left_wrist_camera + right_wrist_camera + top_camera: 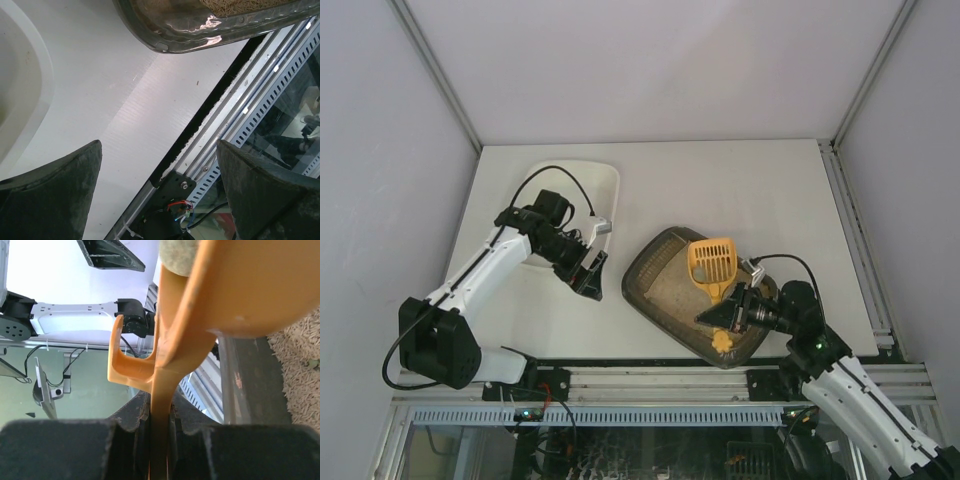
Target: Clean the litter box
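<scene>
The litter box (645, 272), a dark brown-olive tray of tan litter (672, 292), sits at the table's front right. An orange slotted scoop (712, 260) lies over its right half, handle towards the near edge. My right gripper (718, 316) is shut on that handle; in the right wrist view the orange handle (161, 390) is pinched between the jaws (160, 407), with litter (300, 370) and the box wall (245, 385) to the right. My left gripper (590, 280) hangs open and empty left of the box; its fingers (55, 195) frame bare table, and the box rim (200, 27) shows above.
A white tray (582, 185) lies at the back left, partly under the left arm; its rim (35, 85) shows in the left wrist view. The table's near edge with a metal rail (650, 372) (235, 115) runs just in front of the box.
</scene>
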{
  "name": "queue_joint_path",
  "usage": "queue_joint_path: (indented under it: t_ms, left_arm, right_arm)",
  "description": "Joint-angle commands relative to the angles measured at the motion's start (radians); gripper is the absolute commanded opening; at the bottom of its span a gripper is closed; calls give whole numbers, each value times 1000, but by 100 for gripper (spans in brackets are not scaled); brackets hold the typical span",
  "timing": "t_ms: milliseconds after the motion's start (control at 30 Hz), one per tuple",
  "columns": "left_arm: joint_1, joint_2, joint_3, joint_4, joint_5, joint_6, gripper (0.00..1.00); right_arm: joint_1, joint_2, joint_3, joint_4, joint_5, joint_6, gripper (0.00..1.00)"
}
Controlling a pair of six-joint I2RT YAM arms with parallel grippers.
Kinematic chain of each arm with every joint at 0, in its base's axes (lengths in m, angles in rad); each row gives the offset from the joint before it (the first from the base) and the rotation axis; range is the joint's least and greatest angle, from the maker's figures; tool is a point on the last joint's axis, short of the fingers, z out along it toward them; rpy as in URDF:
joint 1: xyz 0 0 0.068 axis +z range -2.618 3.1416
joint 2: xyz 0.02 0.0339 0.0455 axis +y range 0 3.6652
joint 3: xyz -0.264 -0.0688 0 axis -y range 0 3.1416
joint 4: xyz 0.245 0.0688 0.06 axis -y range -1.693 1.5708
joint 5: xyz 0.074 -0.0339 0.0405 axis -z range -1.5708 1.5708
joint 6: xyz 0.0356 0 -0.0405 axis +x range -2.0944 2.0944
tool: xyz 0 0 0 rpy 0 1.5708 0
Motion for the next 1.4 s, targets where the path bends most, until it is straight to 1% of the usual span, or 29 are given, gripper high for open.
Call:
queue_joint_path:
  t_ms: [0,33,133,200,267,300,333,400,433,467,567,600,667,767,800,933,1033,1133,1267,1367]
  left_arm:
    - [6,-28,12,6,4,18,100]
    - [6,-28,14,7,3,18,100]
    - [7,-32,14,7,4,17,100]
    - [6,-30,14,7,9,15,100]
    - [7,-26,17,8,9,11,100]
    - [7,-25,20,7,10,9,100]
    - [6,-26,21,7,9,6,100]
    - [6,-36,20,11,-1,2,100]
    - [6,-46,17,17,-11,-3,100]
    - [7,-51,17,19,-25,-7,100]
    - [13,-74,19,23,-51,-16,100]
    - [17,-79,25,24,-57,-22,100]
    - [34,-79,56,5,-52,-25,100]
    - [82,-75,131,-59,-26,-13,100]
    - [107,-77,155,-69,-28,-14,100]
    - [217,-89,272,-116,-19,-15,100]
    - [336,-88,366,-139,0,-41,100]
    - [449,-92,431,-117,-69,-119,100]
    - [565,-120,425,-42,-170,-236,100]
    - [637,-131,391,-9,-157,-275,100]
  right_arm:
    - [7,-33,-115,136,-20,77,0]
    - [6,-44,-114,179,-25,109,0]
    - [-53,-2,61,103,-58,37,0]
    - [-70,44,119,80,-98,9,0]
    - [-60,39,82,76,-91,9,0]
    - [-53,28,26,88,-87,30,0]
    - [-46,19,-50,123,-87,69,0]
    - [-26,3,-183,260,-77,163,0]
    - [-19,-2,-205,293,-71,191,0]
    - [-20,0,-185,289,-74,188,0]
    - [-68,61,25,153,-116,57,0]
    - [-80,84,55,143,-132,37,0]
    - [-81,95,31,165,-130,41,0]
    - [-47,90,-82,304,-113,133,0]
    - [-39,84,-97,334,-103,153,0]
    - [-34,123,-60,327,-86,124,0]
    - [-16,232,1,343,-82,89,0]
    - [22,381,100,369,-69,48,0]
    - [67,633,301,432,-93,-7,0]
    - [108,891,510,408,-134,-56,0]
